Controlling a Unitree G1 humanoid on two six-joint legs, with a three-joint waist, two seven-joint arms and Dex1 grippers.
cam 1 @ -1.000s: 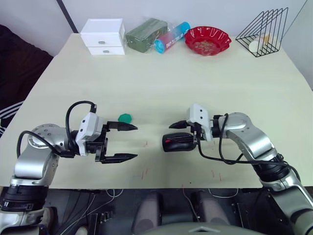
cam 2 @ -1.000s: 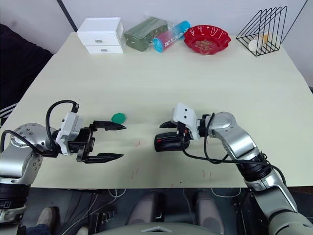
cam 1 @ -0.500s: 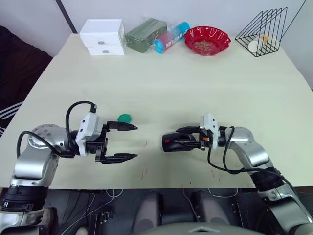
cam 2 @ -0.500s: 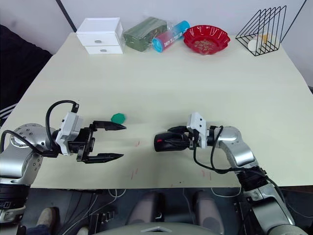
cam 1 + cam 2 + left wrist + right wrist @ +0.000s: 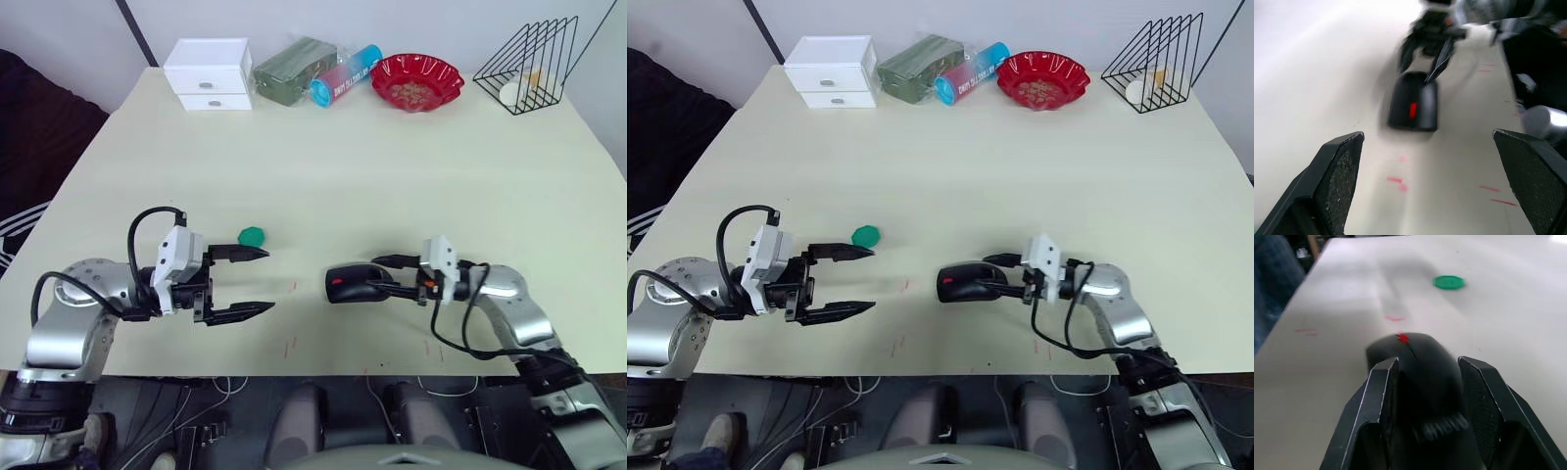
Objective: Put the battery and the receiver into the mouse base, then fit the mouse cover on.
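Mouse position: the black mouse (image 5: pixel 355 283) lies on the desk (image 5: pixel 392 176) near its near edge, a little right of centre, between my two claws. It looks closed, cover on base, with a small red mark on top; I cannot see a seam or any open hollow.
Right claw: my right claw (image 5: pixel 388 277) has its fingers (image 5: pixel 1382 396) parted on either side of the mouse's right end. The wrist view shows them flanking the shell; whether they press on it I cannot tell.
Left claw: my left claw (image 5: pixel 253 282) hangs spread wide and empty, left of the mouse and well apart from it.
Handling: I judge the mouse light and rigid, with a glossy curved top that could slip under the fingers. The flatter side walls, low down, look like the better hold; squeezing the crown may pop it out.
Green piece: a small green disc (image 5: pixel 252 235) sits on the desk just beyond my left claw's far finger.
Head view gives: the layout of both arms, plus the far edge clutter: white drawers (image 5: pixel 206 73), red bowl (image 5: pixel 416 80), wire rack (image 5: pixel 532 61).
Wrist views give: the right one shows how the fingers straddle the shell; the left one shows the mouse end-on with its red mark.
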